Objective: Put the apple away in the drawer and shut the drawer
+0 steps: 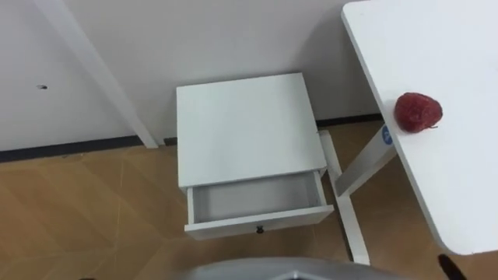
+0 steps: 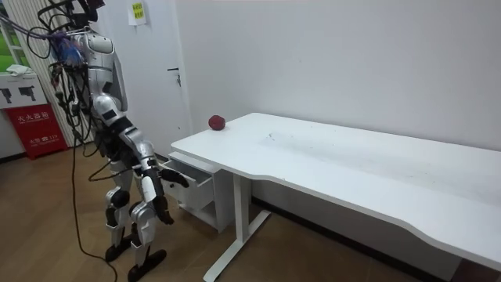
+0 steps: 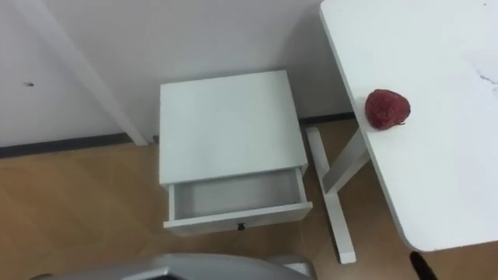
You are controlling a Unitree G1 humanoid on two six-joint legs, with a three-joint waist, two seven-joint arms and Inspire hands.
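While the robot is standing on the wooden floor in front of a small white nightstand, its head camera is looking down on the open drawer, which is jutting out toward six o'clock from under the nightstand's top and is showing a bare pale bottom and a small dark knob on its front. Going rightward, a white table leg is standing just beside the nightstand at about four o'clock of it. The white table is reaching in from the two o'clock side. The apple, dark red, is sitting on the table near its rounded corner and edge, at about two o'clock from the drawer and well apart from it. In the room view, the left hand is reaching forward just beside the drawer front, under the table's edge. The right hand is hanging lower, at about seven o'clock of the left one. I cannot tell whether either hand's fingers are apart or together.
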